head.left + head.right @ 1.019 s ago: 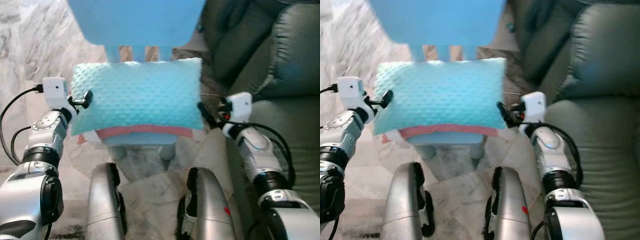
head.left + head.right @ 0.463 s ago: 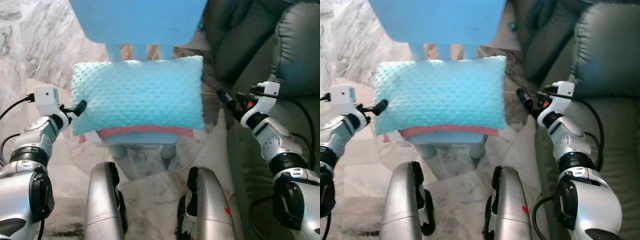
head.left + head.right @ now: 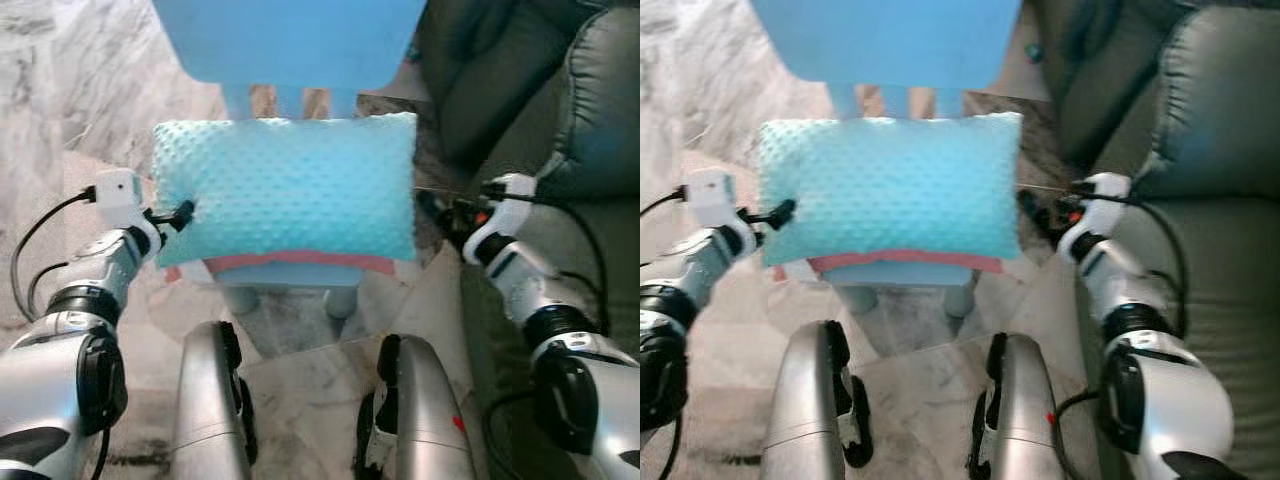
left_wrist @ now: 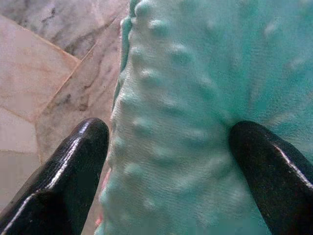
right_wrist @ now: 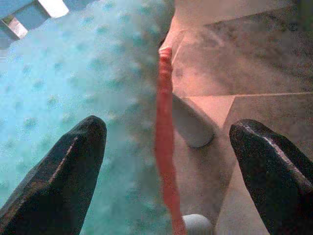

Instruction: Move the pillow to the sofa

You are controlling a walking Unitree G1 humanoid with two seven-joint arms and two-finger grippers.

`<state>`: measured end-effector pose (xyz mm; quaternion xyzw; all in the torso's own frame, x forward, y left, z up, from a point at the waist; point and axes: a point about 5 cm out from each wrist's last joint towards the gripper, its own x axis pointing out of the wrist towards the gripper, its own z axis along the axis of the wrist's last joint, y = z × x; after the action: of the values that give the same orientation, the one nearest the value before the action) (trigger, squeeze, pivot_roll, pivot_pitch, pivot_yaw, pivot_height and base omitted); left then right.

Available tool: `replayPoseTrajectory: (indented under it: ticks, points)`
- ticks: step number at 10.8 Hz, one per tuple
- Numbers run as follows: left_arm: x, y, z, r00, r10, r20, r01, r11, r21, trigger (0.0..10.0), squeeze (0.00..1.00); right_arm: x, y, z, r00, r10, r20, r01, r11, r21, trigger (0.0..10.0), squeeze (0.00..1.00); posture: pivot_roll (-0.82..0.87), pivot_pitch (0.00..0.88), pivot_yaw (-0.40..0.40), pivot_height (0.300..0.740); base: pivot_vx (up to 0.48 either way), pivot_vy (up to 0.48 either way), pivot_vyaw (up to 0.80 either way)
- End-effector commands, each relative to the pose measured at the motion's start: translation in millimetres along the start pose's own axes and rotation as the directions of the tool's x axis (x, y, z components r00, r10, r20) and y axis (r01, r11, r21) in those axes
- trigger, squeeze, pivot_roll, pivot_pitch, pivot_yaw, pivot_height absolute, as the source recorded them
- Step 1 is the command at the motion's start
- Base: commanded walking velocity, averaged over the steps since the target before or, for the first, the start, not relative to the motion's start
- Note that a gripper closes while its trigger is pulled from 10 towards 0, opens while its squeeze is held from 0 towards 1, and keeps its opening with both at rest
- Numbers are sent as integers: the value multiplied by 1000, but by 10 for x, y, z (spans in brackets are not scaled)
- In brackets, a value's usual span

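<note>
Since half a second ago both spread pincers have closed in on the pillow [image 3: 285, 185]: left pincer [image 3: 185, 212] astride its edge, right pincer [image 3: 432, 208] just beside it, empty.

Daylight is soft and even across the head views, brightest on the marble floor [image 3: 90, 90] at the robot's left, while the sofa [image 3: 560, 90] on the right sits dim and murky. Both head views look slightly smeared, edges fuzzy, the right eye view softer still. The pillow [image 3: 290, 185] throws a shadow under its front edge. In the left wrist view the fabric is close and a bit soft, with glossy highlights on the black fingers [image 4: 73, 166]. The right wrist view looks hazy, colours washed warm.
</note>
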<state>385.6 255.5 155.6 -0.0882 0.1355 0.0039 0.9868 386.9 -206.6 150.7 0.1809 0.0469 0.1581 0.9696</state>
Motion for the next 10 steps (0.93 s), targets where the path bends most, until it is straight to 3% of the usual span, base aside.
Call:
replayPoseTrajectory:
  ticks: [1,4,9,10]
  points:
    - [-1,1,-112,999,8,-50,-8,1000,6,10000,0,-22,-26,-83,999,-19,-28,19,999,29,10000,0,-65,418,-15,560,0,0,0]
    - [41,-159,-203,997,-32,-75,31,999,-14,10000,0,96,198,-189,998,50,-40,-47,996,71,10000,0,-61,413,-12,560,0,0,0]
    - [57,-256,-319,994,-48,-103,44,998,-42,10000,0,186,485,-501,986,96,-136,-79,989,128,10000,0,-58,418,-15,560,0,0,0]
    - [52,-230,-318,994,-37,-104,33,999,-41,10000,0,187,529,-555,982,118,-145,-97,985,146,7176,0,-60,419,-16,560,0,0,0]
